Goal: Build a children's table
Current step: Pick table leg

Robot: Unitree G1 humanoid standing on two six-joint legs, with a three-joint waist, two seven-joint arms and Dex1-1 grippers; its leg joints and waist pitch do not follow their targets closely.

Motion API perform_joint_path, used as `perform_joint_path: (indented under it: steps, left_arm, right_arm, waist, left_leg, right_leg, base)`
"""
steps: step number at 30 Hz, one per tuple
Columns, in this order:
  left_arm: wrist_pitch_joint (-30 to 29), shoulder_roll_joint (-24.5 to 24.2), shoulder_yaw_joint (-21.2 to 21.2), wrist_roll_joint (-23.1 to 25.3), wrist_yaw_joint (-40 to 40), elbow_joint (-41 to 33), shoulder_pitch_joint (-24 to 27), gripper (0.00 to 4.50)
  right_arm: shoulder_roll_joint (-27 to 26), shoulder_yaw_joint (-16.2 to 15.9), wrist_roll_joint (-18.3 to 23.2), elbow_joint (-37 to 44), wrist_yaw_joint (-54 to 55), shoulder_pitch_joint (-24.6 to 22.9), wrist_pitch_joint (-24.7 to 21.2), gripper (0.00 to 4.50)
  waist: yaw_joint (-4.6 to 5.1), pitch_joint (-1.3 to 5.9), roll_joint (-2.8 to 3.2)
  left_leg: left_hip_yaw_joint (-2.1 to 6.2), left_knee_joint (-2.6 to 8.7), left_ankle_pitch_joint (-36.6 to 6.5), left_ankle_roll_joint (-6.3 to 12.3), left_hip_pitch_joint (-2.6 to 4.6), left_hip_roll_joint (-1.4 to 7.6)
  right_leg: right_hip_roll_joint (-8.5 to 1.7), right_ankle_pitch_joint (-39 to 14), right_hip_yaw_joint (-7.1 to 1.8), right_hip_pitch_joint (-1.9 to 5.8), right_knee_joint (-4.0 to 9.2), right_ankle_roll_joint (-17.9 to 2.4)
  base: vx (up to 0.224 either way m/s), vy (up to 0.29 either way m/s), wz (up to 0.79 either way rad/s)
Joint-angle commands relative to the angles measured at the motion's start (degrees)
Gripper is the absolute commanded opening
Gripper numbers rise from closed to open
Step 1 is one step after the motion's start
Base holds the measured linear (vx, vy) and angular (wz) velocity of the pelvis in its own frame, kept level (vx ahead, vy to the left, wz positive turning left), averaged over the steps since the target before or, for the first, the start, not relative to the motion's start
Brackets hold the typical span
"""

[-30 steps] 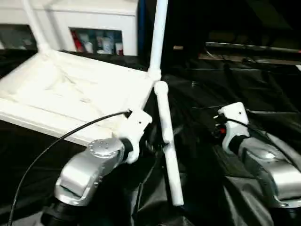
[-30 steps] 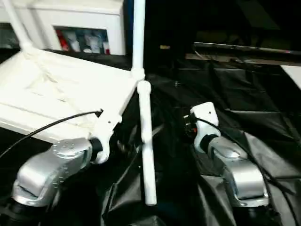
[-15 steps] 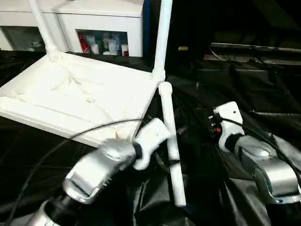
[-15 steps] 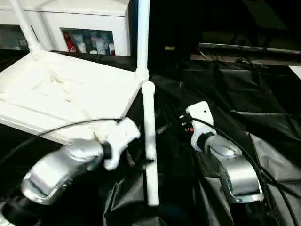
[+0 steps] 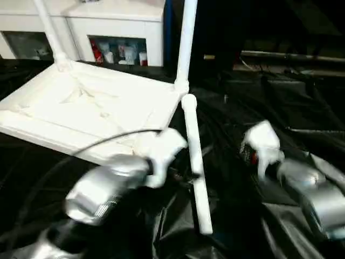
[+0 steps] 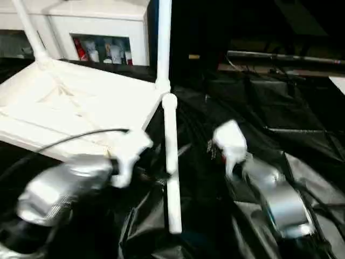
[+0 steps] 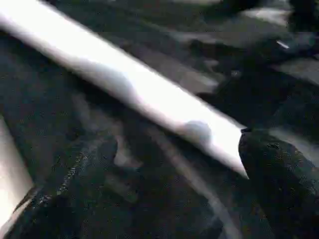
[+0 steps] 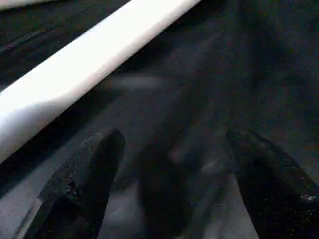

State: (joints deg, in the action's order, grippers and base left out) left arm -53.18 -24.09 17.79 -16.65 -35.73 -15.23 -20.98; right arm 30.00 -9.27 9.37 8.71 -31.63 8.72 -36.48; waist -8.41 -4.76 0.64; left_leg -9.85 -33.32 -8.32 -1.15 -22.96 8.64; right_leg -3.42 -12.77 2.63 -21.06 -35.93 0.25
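Tabletop (image 5: pixel 91 108) lies upside down at my left, two legs already upright in its far sockets. From the head, the loose leg (image 5: pixel 195 167) lies on the black sheet (image 5: pixel 280 108) between my arms, long axis running away from me. Left wrist: left pincer (image 7: pixel 164 174) gaping, empty, leg just beyond the fingertips, the nearer arm, I'd say. Right wrist: right pincer (image 8: pixel 169 174) wide, holding nothing, leg off to one side.
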Motion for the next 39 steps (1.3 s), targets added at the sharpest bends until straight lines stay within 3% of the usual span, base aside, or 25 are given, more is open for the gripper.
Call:
perform_joint_path:
  steps: [1,4,11,15,18,19,22,24,25,27,29,32,39]
  left_arm:
    - [-2.0,-1.1,-1.4,-1.3,-1.1,-1.8,0.3,4.44]
    - [-3.6,-4.9,-2.5,-2.9,-3.3,-3.0,1.4,4.44]
    - [-5.1,-7.7,-3.9,-4.4,-5.7,-4.1,2.0,4.44]
    - [0.5,-11.0,-3.6,-4.2,-8.9,-5.4,3.2,4.44]
    - [6.4,-13.3,-3.5,-3.2,-11.9,-6.4,4.6,4.44]
    - [10.4,-13.9,-4.4,-3.3,-14.0,-6.8,5.7,4.44]
    - [13.7,-14.6,-6.8,-5.2,-17.4,-7.8,7.3,4.44]
    - [14.3,-15.3,-6.8,-5.4,-18.5,-8.1,7.7,4.44]
    - [16.5,-17.9,-6.0,-5.2,-21.7,-8.3,8.8,4.44]
    - [17.8,-18.9,-5.7,-5.0,-23.0,-8.3,9.3,4.44]
    - [22.1,-20.6,-4.5,-3.4,-24.6,-7.0,10.2,4.44]
    - [28.1,-21.1,-3.2,-0.5,-25.9,-4.2,11.1,4.44]
    - [30.1,-20.8,-2.3,1.5,-25.6,-3.0,11.5,4.44]
  right_arm:
    - [0.3,-0.1,1.7,2.7,-1.6,0.3,-1.4,3.62]
    - [1.1,-1.8,3.2,4.3,-4.9,-0.3,-1.7,3.62]
    - [2.0,-5.3,4.0,5.9,-9.3,-0.8,-2.9,3.62]
    - [3.6,-8.0,1.7,5.4,-10.4,-1.2,-1.8,3.62]
    - [2.7,-5.7,3.4,5.5,-10.0,-0.9,-1.7,3.62]
    - [1.2,-2.3,6.3,6.2,-9.7,-0.3,-2.1,3.62]
    - [-0.7,4.2,12.7,7.8,-10.2,1.0,-3.8,3.62]
    - [-0.2,5.2,13.5,8.1,-10.7,1.2,-3.9,3.62]
    - [2.8,5.6,12.6,7.6,-12.5,1.0,-3.1,3.62]
    - [4.2,5.4,11.7,7.1,-13.1,0.9,-2.6,3.62]
    - [8.7,3.0,7.7,5.4,-15.1,-0.1,-0.1,3.62]
    - [10.9,-0.4,4.8,5.0,-17.1,-1.5,1.4,3.62]
    - [9.8,-3.5,6.0,6.6,-17.2,-1.9,0.5,3.62]
  waist:
    - [-0.19,4.15,-0.7]
    - [-0.31,3.98,-0.67]
    - [-0.47,3.95,-0.48]
    - [-0.8,3.83,-0.57]
    - [-0.93,3.87,-0.49]
    - [-1.02,3.86,-0.55]
    - [-1.16,4.02,-0.25]
    - [-1.21,3.97,-0.25]
    - [-1.32,3.86,-0.21]
    - [-1.38,3.74,-0.36]
    - [-1.58,3.73,-0.36]
    - [-1.44,3.48,-0.67]
    - [-0.96,3.43,-0.75]
  left_leg:
    - [1.95,3.82,-12.7,0.43,1.72,4.45]
    - [1.97,3.88,-15.1,-0.24,1.91,4.53]
    - [2.16,4.23,-18.5,-2.03,2.21,4.58]
    - [2.34,4.39,-19.3,-2.35,2.12,4.61]
    - [2.33,4.5,-20.8,-2.96,2.36,4.67]
    - [2.41,4.59,-21.3,-3.02,2.29,4.69]
    - [2.38,4.55,-21.9,-3.02,2.53,4.84]
    - [2.28,4.64,-21.8,-3.44,2.53,4.76]
    - [2.2,4.59,-22.5,-3.71,2.7,4.65]
    - [2.23,4.73,-22.5,-3.84,2.57,4.67]
    - [2.17,4.71,-23.3,-4.2,2.66,4.73]
    - [2.19,4.72,-23.5,-3.85,2.49,4.78]
    - [2.46,4.84,-24.3,-3.28,2.42,4.78]
  right_leg:
    - [-5.52,-10.4,-2.75,1.31,4.61,-10.7]
    - [-5.59,-13.5,-2.85,0.97,4.67,-10.5]
    - [-5.67,-16.2,-2.94,0.56,4.91,-9.6]
    - [-5.84,-17.4,-3.02,0.57,5.12,-9.0]
    - [-5.83,-18.2,-3.09,0.36,5.1,-8.7]
    - [-5.88,-18.3,-3.09,0.36,5.2,-8.6]
    - [-5.97,-17.5,-3.13,0.18,5.04,-9.0]
    - [-5.67,-16.0,-3.03,0.14,4.78,-9.3]
    - [-5.69,-17.0,-3.09,0.02,4.93,-9.0]
    - [-5.73,-18.0,-3.15,0.2,5.06,-8.4]
    - [-5.86,-19.0,-3.25,0.1,5.12,-8.0]
    - [-6.06,-20.5,-3.38,0.13,5.44,-7.6]
    - [-6.08,-21.7,-3.17,0.22,5.26,-8.8]
  base:
    - [0.0,0.0,0.0]
    - [0.0,0.0,0.0]
    - [0.0,0.0,0.0]
    - [0.0,0.0,0.0]
    - [0.0,0.0,0.0]
    - [0.0,0.0,0.0]
    - [0.0,0.0,0.0]
    - [0.0,0.0,0.0]
    - [0.0,0.0,0.0]
    - [0.0,0.0,0.0]
    - [0.0,0.0,0.0]
    - [0.0,0.0,0.0]
    - [0.0,0.0,0.0]
